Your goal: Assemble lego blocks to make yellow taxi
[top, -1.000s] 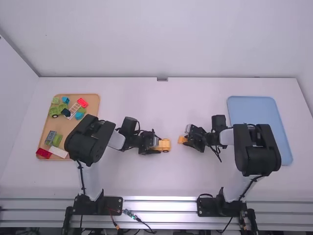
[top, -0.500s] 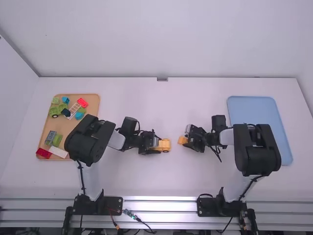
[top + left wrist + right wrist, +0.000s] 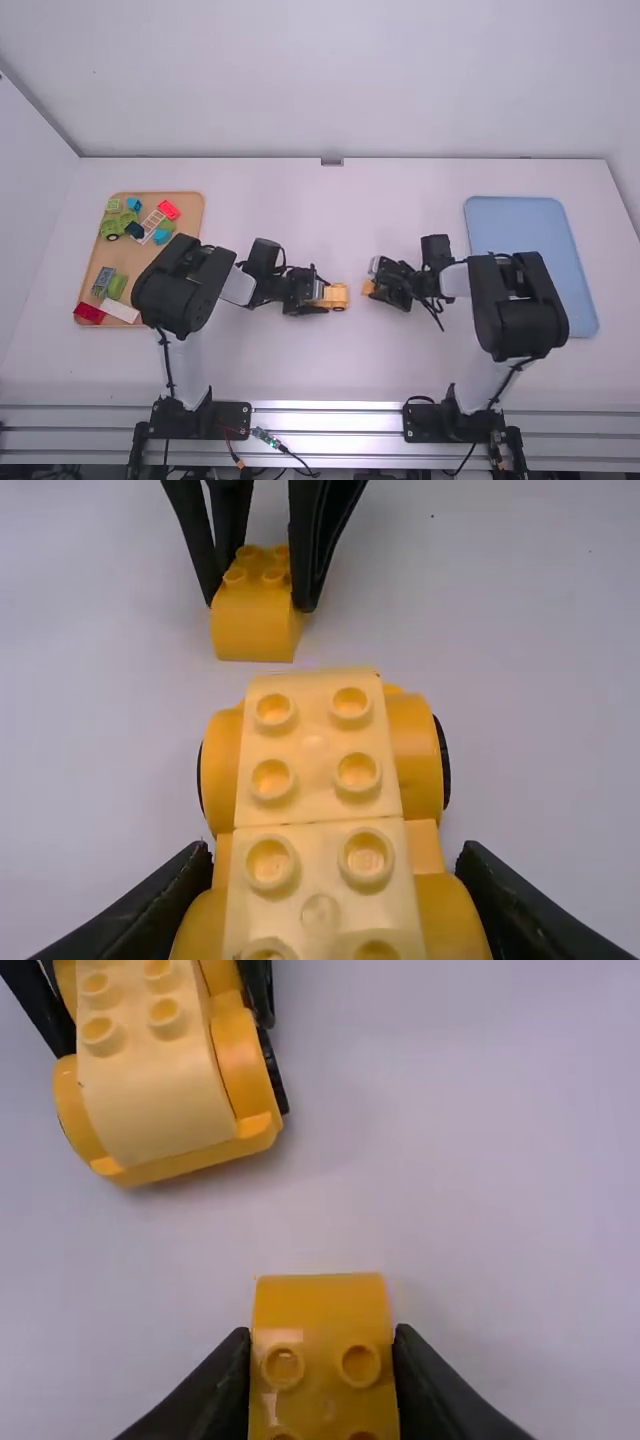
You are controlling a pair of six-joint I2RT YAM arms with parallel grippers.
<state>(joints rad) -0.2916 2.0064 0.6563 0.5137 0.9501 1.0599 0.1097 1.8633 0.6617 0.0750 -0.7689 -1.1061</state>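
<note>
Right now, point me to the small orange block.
The small orange block is in the right arm's tool, right of the yellow car in the high view, a gap of bare table between them.

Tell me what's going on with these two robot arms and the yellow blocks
The left gripper holds a yellow toy car body on the table. The right gripper grips a small yellow block nearby, still separate from the car body. It looks like the block may be meant for the taxi.
</note>
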